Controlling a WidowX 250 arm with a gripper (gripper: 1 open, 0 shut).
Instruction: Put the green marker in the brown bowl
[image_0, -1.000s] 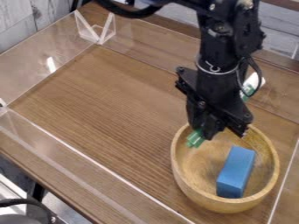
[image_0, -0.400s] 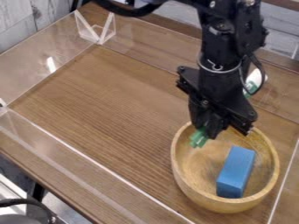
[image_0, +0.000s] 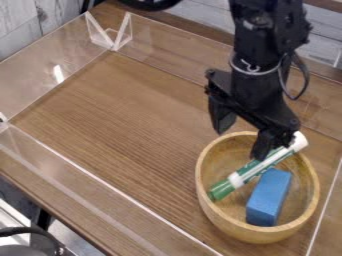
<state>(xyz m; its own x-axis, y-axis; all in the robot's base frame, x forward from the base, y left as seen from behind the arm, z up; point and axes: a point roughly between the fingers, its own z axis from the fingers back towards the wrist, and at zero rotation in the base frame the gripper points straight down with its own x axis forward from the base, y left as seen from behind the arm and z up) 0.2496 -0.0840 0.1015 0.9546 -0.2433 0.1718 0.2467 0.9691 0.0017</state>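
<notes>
The green marker (image_0: 263, 164) lies slanted inside the brown bowl (image_0: 214, 198), its green cap low at the left and its white end resting up toward the bowl's far right rim. My gripper (image_0: 251, 123) hangs just above the bowl's back rim, black fingers spread open with nothing between them. It is no longer touching the marker.
A blue rectangular block (image_0: 270, 195) lies in the bowl beside the marker. Clear plastic walls (image_0: 40, 150) fence the wooden table (image_0: 120, 110) on the left and front. A clear stand (image_0: 110, 32) sits at the far back left.
The gripper opened and rose slightly, and the marker it held at a slant dropped to lie slanted in the bowl next to the blue block.
</notes>
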